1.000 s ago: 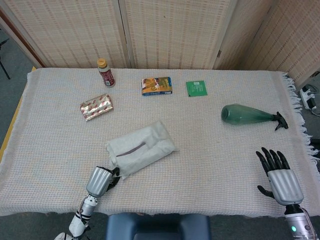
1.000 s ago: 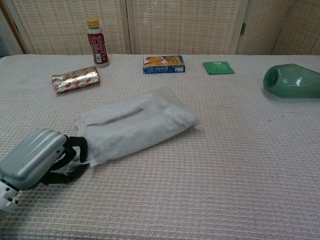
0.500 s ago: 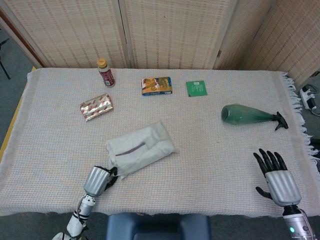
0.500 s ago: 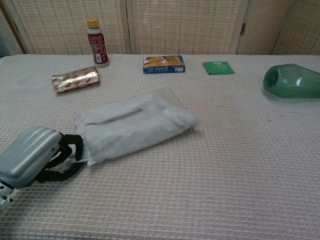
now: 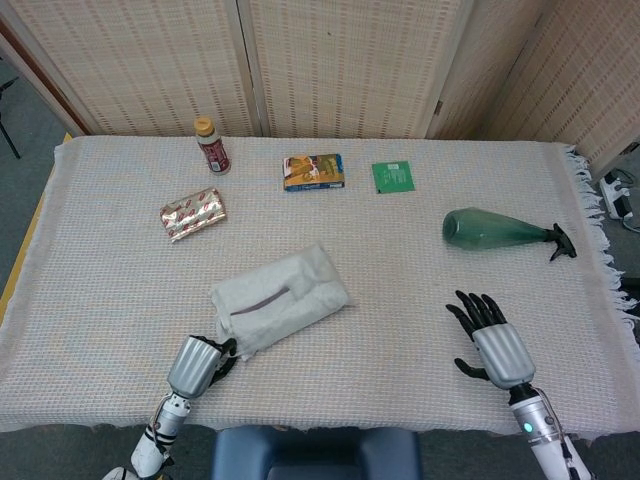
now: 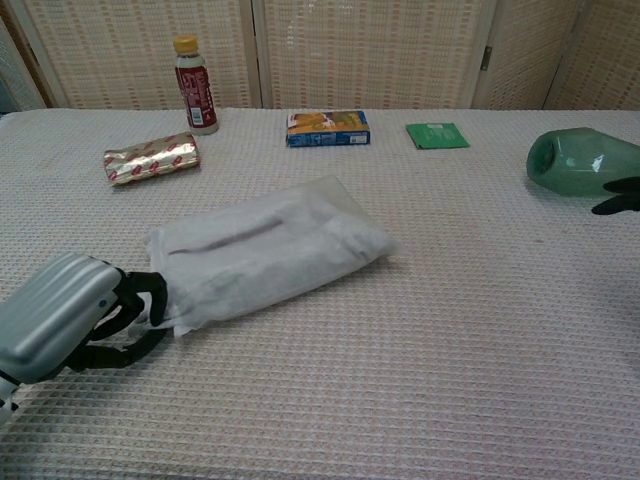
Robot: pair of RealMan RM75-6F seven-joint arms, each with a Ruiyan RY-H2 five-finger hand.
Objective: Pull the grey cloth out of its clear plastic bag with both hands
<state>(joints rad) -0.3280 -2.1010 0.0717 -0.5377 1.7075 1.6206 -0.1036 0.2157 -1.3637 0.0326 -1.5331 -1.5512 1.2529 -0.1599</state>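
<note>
One soft, light grey cloth [image 5: 282,294] in slippery clear plastic bag [image 6: 262,255]; best pinched at near corner, where left hand [image 6: 62,318] grips; right hand [image 5: 495,346] spread, empty

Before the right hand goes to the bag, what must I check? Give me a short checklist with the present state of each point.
1. Left hand grips the near corner of the clear plastic bag: ok; its fingers curl on the edge.
2. Right hand holds nothing, fingers spread: ok.
3. Bare table between right hand and bag: ok.
4. Green bottle lies away from that path: ok.
5. Grey cloth fully inside the bag: ok.
6. Which end of the bag is open: cannot tell.
</note>
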